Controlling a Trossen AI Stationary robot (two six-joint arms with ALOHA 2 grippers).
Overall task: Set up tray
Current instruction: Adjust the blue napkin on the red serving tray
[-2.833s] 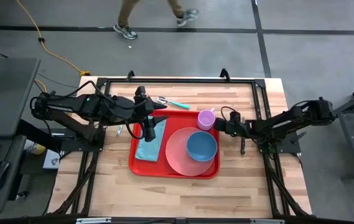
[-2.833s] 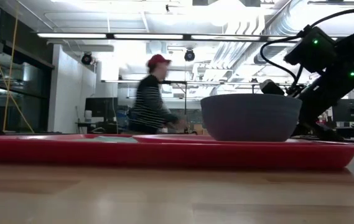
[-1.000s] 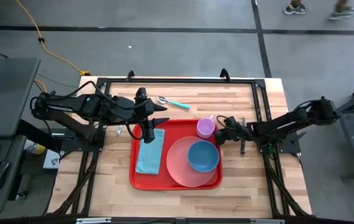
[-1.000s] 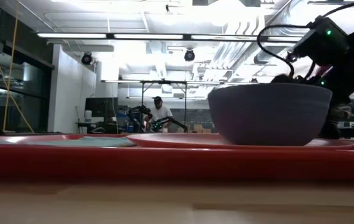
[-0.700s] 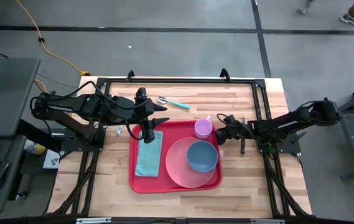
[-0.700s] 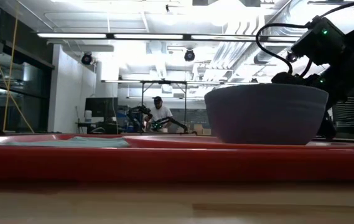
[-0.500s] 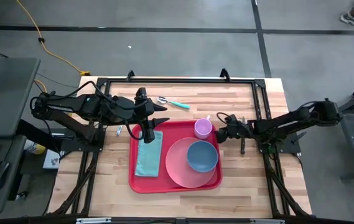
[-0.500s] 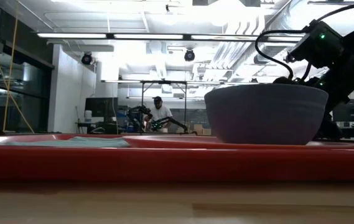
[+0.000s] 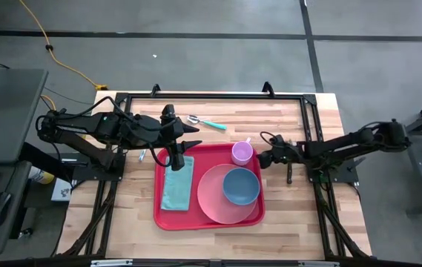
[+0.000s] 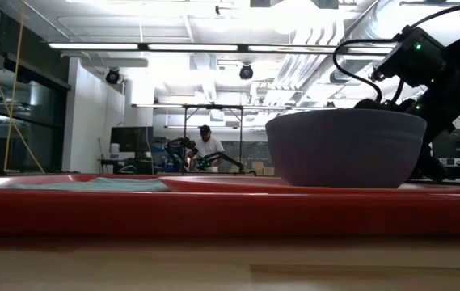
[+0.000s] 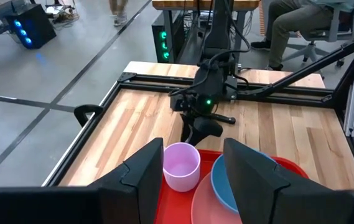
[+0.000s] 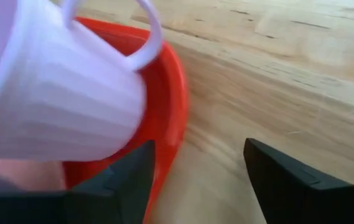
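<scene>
The red tray (image 9: 205,154) lies on the wooden table. On it are a teal napkin (image 9: 177,184), a pink plate (image 9: 214,202) with a blue bowl (image 9: 241,185) on it, and a lilac cup (image 9: 242,153) in the far right corner. My left gripper (image 9: 178,158) hangs open over the tray's far left part, above the napkin's far end. My right gripper (image 9: 258,159) stands open just off the tray's far right corner, beside the cup. In the right wrist view the right gripper (image 12: 198,146) shows the tray's rim (image 12: 170,106) and bare wood between its fingers.
A teal-handled utensil (image 9: 207,123) lies on the table beyond the tray, and another utensil (image 9: 142,155) lies left of it. A black frame (image 9: 196,96) runs along the table's far and side edges. Bare wood shows near the front edge (image 9: 211,241). A person (image 10: 205,149) stands far off in the room.
The tray with its dishes has shifted slightly toward the table's front edge and has since lain still.
</scene>
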